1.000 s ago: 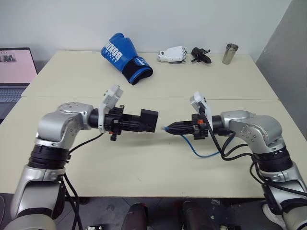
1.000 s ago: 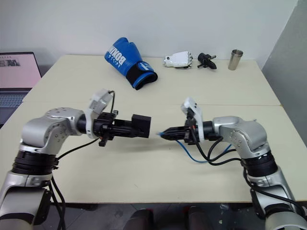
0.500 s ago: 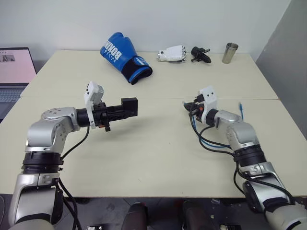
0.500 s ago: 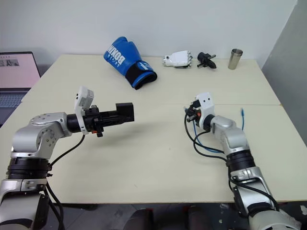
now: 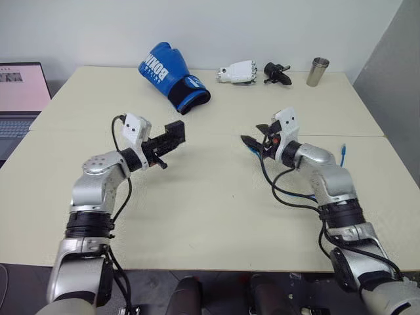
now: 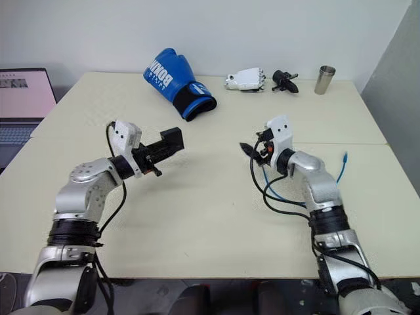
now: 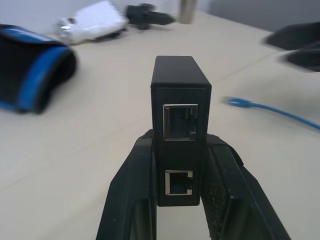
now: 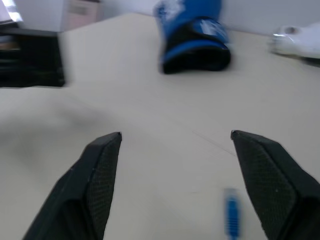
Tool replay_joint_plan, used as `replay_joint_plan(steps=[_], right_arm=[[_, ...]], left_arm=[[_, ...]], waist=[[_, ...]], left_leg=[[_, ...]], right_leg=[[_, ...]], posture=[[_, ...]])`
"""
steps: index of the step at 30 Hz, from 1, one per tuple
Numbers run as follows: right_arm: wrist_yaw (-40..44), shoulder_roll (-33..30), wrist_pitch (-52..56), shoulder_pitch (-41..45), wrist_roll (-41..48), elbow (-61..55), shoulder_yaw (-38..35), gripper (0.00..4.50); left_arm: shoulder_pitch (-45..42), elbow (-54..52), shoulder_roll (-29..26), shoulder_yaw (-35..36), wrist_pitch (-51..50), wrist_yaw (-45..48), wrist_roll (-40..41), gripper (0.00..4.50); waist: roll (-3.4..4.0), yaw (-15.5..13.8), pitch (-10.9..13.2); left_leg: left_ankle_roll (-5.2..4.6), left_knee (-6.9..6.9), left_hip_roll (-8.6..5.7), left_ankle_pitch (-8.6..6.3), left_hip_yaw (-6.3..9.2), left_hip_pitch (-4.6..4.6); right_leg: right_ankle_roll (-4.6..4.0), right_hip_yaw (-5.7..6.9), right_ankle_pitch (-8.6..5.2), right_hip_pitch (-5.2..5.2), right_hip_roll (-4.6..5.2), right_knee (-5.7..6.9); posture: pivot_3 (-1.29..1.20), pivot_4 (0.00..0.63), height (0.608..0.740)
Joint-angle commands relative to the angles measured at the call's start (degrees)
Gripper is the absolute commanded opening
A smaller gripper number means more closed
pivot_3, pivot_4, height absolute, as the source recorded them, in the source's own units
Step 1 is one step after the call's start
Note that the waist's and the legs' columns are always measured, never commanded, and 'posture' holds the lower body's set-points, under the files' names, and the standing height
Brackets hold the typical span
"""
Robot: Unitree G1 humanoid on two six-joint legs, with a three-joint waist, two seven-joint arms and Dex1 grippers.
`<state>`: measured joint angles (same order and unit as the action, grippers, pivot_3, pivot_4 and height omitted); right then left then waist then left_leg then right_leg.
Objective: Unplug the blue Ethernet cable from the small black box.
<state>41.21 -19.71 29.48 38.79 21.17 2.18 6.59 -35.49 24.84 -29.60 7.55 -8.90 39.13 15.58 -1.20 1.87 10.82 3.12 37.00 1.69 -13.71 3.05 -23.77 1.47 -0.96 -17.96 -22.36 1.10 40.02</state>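
Cable [image 5: 342, 152] unplugged: lies loose on table [image 5: 216, 216], right side, near right arm; one plug end up near table seam, rest trails back under the arm's black cables. In right wrist view a blue bit of it sits on the tabletop between the fingers, apart from both.

Largest to smallest:
- Table: pale, 2 joined tops, seam across the middle.
- Laptop [image 5: 20, 92]: off the table's left edge, screen lit.
- Boxing glove [image 5: 172, 77]: blue, far side, left of centre.
- White robotic hand [image 5: 237, 72], black gadget [image 5: 275, 73] just beside it, steel cup [image 5: 317, 71] upright, all in a row at the far edge.
- Box [image 7: 179, 125]: held off the table, clamped between left gripper [image 7: 180, 200] fingers, 2 ports facing the wrist camera, both empty.
- Right gripper [image 8: 175, 150]: spread wide, holding nothing, above table, pointing toward the box, well apart from it.
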Motion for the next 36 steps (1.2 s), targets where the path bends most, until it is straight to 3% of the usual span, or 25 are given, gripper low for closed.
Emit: replay_joint_plan(steps=[1,8,14,27,29,36], right_arm=[[4.8,-1.1,1.7,-1.1,1.4,-10.4,4.4,3.8],[6.1,-2.8,1.9,-3.3,-1.1,-14.5,8.6,3.8],[1.4,-2.3,3.2,-1.8,-5.6,-10.5,8.6,3.8],[3.0,-1.8,3.4,0.6,-5.4,-5.2,7.0,3.8],[3.1,-1.6,3.4,0.6,-5.4,-5.4,7.1,3.8],[3.4,-1.3,2.8,0.5,-5.2,-6.2,7.0,3.8]], left_arm=[[-0.5,7.3,1.6,1.4,14.2,-10.6,-6.7,0.8],[1.3,15.7,4.8,3.0,17.7,-15.7,-6.6,0.79],[3.0,18.3,5.6,3.8,16.6,-14.0,-5.2,0.79],[3.9,20.4,4.1,5.1,16.4,-9.6,-3.8,0.79],[4.1,20.5,4.0,5.5,15.9,-9.4,-3.4,1.5],[4.4,19.6,4.0,6.1,15.2,-8.1,-2.6,2.88]], waist=[[0.0,0.2,0.0],[-0.02,-0.3,0.0],[-0.05,-0.2,0.0],[-0.04,-0.1,0.0],[-0.04,0.0,0.0],[-0.02,0.0,-0.1]], left_leg=[[0.0,0.0,-0.01,0.0,-0.01,0.01],[0.0,0.06,-0.1,0.0,0.02,0.0],[0.01,0.06,-0.09,0.01,0.04,0.01],[0.01,0.05,-0.08,0.01,0.02,0.08],[0.01,0.05,-0.08,0.01,0.02,0.08],[0.01,0.05,-0.08,0.01,0.0,0.12]], right_leg=[[0.0,-0.02,0.0,0.0,0.0,0.01],[0.05,0.04,0.03,0.04,0.07,0.02],[0.05,0.08,0.03,0.05,0.06,0.02],[0.05,0.05,0.03,0.07,0.04,0.07],[0.05,0.05,0.03,0.07,0.04,0.07],[0.05,0.03,0.03,0.08,0.04,0.1]], posture=[[0.0,0.15,0.74],[0.0,0.15,0.74],[0.0,0.15,0.74],[0.0,0.15,0.74],[0.0,0.15,0.74],[0.0,0.15,0.74]])
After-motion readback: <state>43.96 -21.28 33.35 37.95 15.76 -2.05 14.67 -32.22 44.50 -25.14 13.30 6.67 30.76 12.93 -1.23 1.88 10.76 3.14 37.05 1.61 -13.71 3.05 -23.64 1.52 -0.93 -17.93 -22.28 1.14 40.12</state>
